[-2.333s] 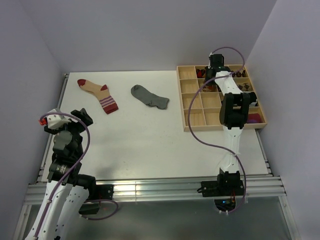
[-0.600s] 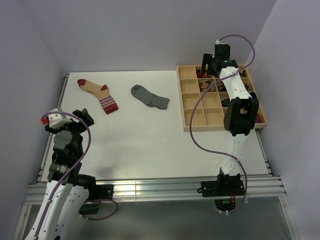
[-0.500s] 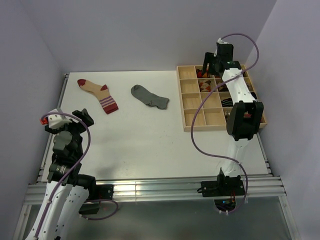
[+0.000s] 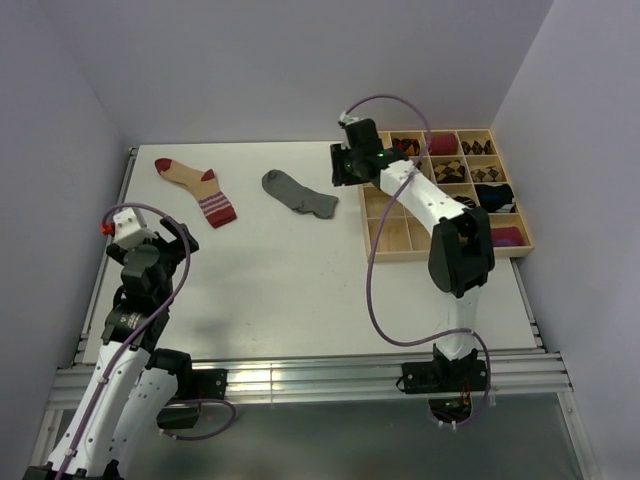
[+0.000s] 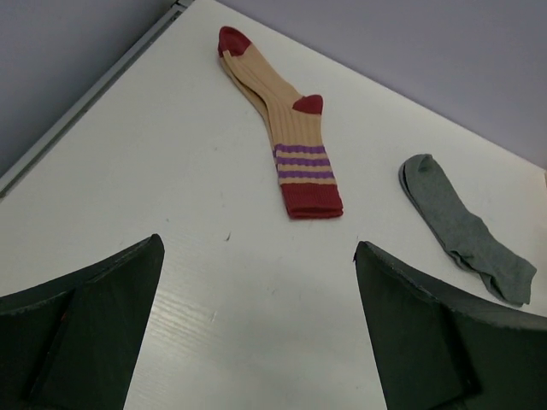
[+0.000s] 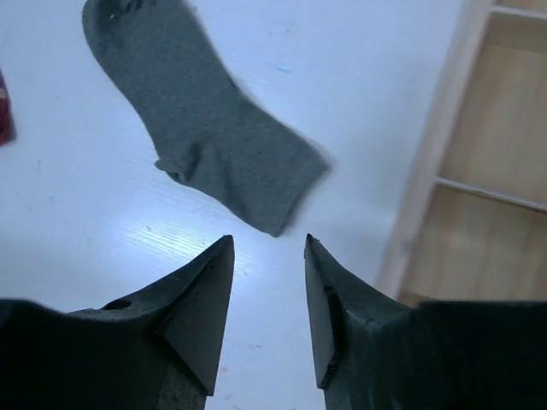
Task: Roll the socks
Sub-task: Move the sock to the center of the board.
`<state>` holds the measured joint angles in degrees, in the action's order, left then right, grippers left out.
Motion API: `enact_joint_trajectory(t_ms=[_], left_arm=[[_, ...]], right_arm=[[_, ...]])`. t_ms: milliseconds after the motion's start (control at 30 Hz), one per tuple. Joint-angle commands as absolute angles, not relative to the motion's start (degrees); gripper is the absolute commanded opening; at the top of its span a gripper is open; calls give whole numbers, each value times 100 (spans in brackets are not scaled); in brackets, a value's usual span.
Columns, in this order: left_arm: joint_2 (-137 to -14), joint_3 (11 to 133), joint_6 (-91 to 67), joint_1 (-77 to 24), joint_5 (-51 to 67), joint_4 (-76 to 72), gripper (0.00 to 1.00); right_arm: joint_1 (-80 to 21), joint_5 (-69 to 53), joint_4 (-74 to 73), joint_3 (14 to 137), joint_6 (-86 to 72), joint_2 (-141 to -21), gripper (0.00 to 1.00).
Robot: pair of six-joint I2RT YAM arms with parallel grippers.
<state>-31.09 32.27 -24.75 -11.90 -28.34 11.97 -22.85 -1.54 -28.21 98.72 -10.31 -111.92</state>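
The grey sock [image 4: 300, 195] lies flat at the table's back middle. The beige sock [image 4: 195, 188], with dark-red toe, heel and striped cuff, lies flat at the back left. Brown argyle bundles [image 4: 449, 170] sit in the wooden tray [image 4: 373, 232]; I see no loose argyle sock. My right gripper [image 4: 345, 172] is open and empty, hovering between the tray's left edge and the grey sock's cuff end [image 6: 205, 128]; it shows in the right wrist view [image 6: 269, 241]. My left gripper [image 4: 178, 232] is open wide and empty [image 5: 258, 246], well short of the beige sock [image 5: 286, 137] and grey sock [image 5: 466, 226].
The tray's wooden rim [image 6: 436, 145] is just right of my right gripper. Its compartments hold magenta [image 4: 443, 146] and black [image 4: 493, 197] bundles. Grey walls close the table at the back and both sides.
My right arm has swung left from over the tray's back compartments to the table beside the grey sock. My left arm has shifted slightly right.
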Motion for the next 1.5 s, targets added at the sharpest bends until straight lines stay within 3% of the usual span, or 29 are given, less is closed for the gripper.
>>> enact_joint_trajectory(t_ms=[0,200,500,733,967,1200,1333,1467], left_arm=[[-3269,3524,-2531,-1160,-2645,1327,99],[-3393,3612,-2531,-1160,-2532,1441,100],[-3542,3647,-2496,-1160,-2479,1468,100],[-3594,3683,-2461,-1160,-2356,1512,99],[-3577,3647,-2479,-1160,-2128,1441,99],[-3481,3621,-2426,-1160,-1855,1398,99],[-3349,3621,-2426,-1169,-1802,1380,99],[-3226,3612,-2443,-1160,-1732,1354,99]], right_arm=[[-2600,246,-2663,10282,-1274,-11600,45],[-2777,483,-2794,10889,-1459,-12504,29],[-2909,553,-3102,11391,-1564,-13351,27],[-3207,649,-2655,9444,-2539,-12684,27],[-4121,448,-2373,8069,-3954,-11928,28],[-5106,333,-2451,8471,-4298,-11435,32],[-5387,1079,-2873,9131,-3825,-11146,32],[-5528,1844,-2883,8904,-3341,-10173,33]])
